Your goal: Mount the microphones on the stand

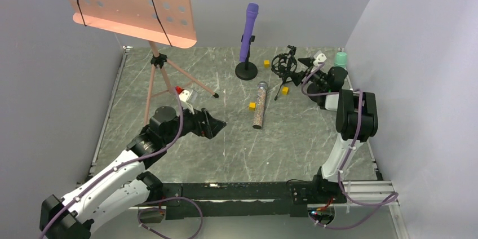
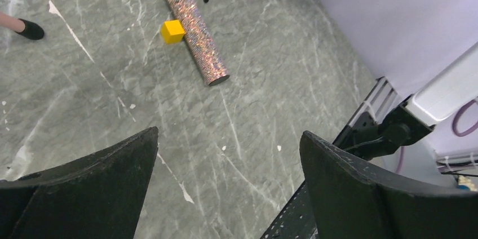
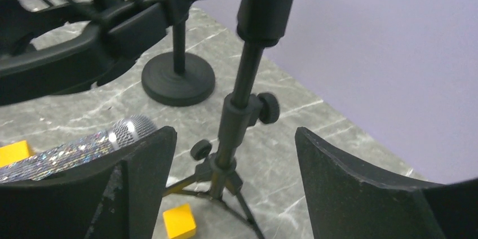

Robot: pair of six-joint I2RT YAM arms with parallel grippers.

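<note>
Worktop (image 1: 225, 154), grey marbled, walled on three sides. Item one: purple microphone (image 1: 248, 30), upright, clipped into the round-base stand (image 1: 246, 71) at the far centre. Item two: copper microphone (image 1: 260, 105), glittery with a silver mesh head, lying flat near the middle of the worktop, mesh end toward the far side, apart from both stands. Item three: mint green microphone (image 1: 340, 58), at the far right edge beside the wall (image 1: 406, 53), partly hidden behind the right arm; how it is supported cannot be told. Tripod stand (image 3: 239, 109), black, with an empty shock mount (image 1: 283, 63) on top, to the right of the round-base stand. Yellow cubes, three: one (image 1: 252, 105) just beside the copper microphone on its left, one (image 1: 285, 89) by the tripod's feet, one (image 1: 266, 63) between the two stands. Music stand (image 1: 129, 2), pale orange, perforated, far left. Left gripper (image 2: 228, 137): jaws wide, holding nothing, above bare worktop short of the copper microphone's base end. Right gripper (image 3: 234, 135): jaws wide, holding nothing, near the tripod stand's post, which shows between them.
</note>
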